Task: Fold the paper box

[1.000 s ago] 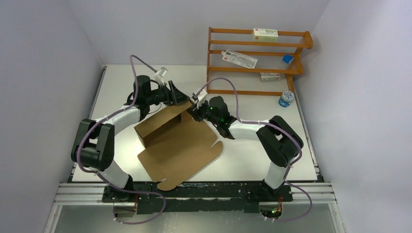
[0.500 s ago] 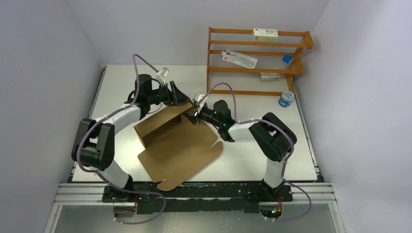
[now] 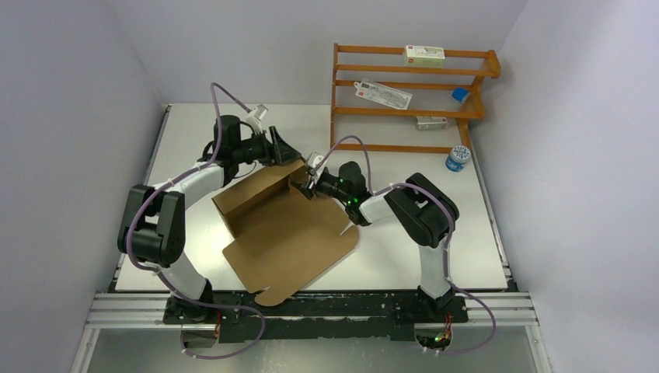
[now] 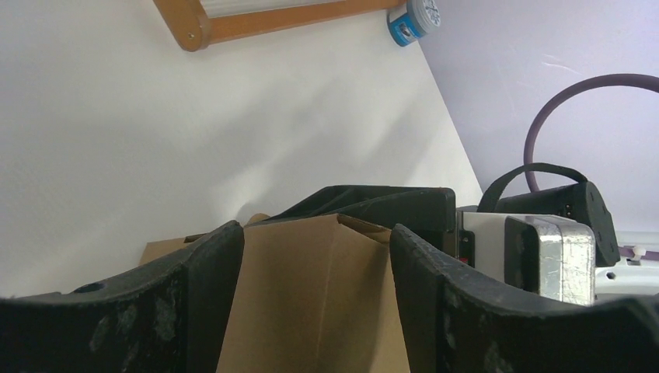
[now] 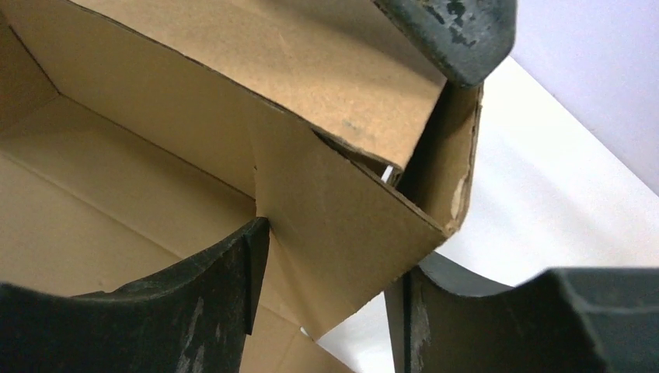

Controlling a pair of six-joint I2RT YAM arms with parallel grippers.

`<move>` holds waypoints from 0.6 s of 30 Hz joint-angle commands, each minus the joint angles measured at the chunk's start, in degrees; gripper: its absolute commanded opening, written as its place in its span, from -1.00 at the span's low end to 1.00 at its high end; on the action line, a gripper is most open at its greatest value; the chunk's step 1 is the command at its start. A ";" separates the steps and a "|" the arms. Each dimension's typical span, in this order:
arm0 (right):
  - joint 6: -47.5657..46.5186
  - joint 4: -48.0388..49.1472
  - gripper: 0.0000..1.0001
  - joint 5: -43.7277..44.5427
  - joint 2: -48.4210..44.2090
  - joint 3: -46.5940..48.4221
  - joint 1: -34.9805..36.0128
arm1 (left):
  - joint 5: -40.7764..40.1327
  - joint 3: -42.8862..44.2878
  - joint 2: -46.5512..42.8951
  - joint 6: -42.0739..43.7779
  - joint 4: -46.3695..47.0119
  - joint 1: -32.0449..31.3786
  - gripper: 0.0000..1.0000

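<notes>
- Left gripper point(image 3: 289, 155): fingers spread, set over the far right corner of the box point(image 3: 287, 233). In the wrist view brown cardboard fills the gap between the two fingers point(image 4: 202, 287).
- Right gripper point(image 3: 307, 186): fingers spread, at the same corner from the right. The side flap point(image 5: 342, 210) stands between them; whether either finger touches it cannot be told.
- Box: plain brown corrugated cardboard, mid-table, turned at an angle. Far panel raised upright, side flap folded inward at the corner, base flat, lid panel lying open and flat toward the near edge.
- Rack point(image 3: 404, 113): orange wood, stepped shelves, against the back wall at far right.
  - Top shelf: white carton point(image 3: 424, 54).
  - Second shelf: flat white packet point(image 3: 383, 94), lying askew; blue item point(image 3: 461, 94) at the right end.
  - Third shelf: small carton point(image 3: 431, 122).
- Jar point(image 3: 457, 158): blue and white, upright on the table just beside the rack's right foot.
- Table point(image 3: 420, 249): white, matt; metal rail along the near edge carrying both arm bases.
- Walls point(image 3: 78, 116): pale lilac-grey, closing in three sides.
</notes>
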 commanded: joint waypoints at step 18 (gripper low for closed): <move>-2.36 3.40 -0.33 18.11 4.49 5.00 2.68 | 3.78 -1.32 4.33 -0.39 -0.20 1.63 0.47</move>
